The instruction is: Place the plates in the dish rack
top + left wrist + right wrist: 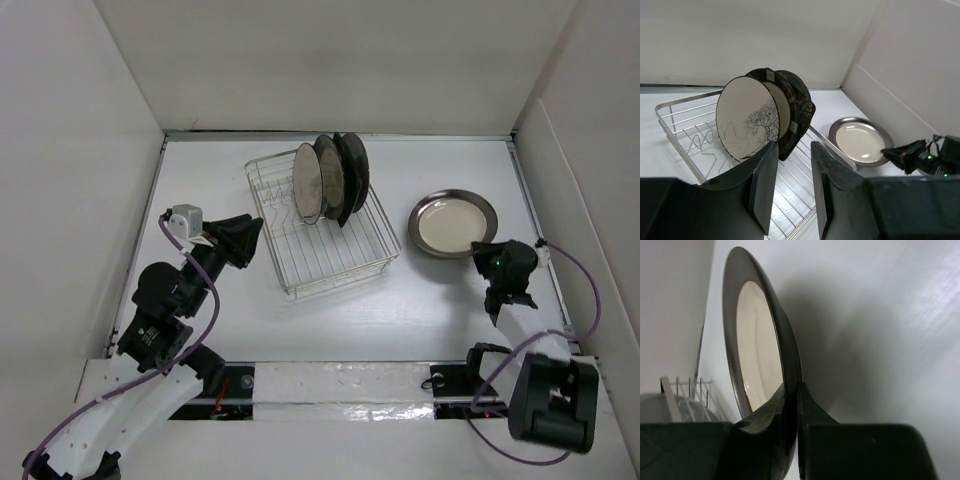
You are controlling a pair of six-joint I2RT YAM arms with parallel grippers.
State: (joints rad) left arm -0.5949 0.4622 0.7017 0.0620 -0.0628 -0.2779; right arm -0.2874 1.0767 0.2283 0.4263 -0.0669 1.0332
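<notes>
The wire dish rack (332,252) stands mid-table. Four plates (328,180) stand upright in its far end. The front one is cream with a black tree (746,118); dark patterned ones (796,102) stand behind it. A round cream-centred plate with a dark rim (452,222) is held up off the table right of the rack. My right gripper (488,254) is shut on its near rim; the wrist view shows the rim (790,357) pinched between the fingers (791,396). My left gripper (252,238) is open and empty at the rack's left side, pointing at the rack (792,175).
White walls enclose the table on the left, back and right; the right wall (560,180) is close to the held plate. The rack's near half (805,195) holds no plates. The rack's corner shows in the right wrist view (682,390).
</notes>
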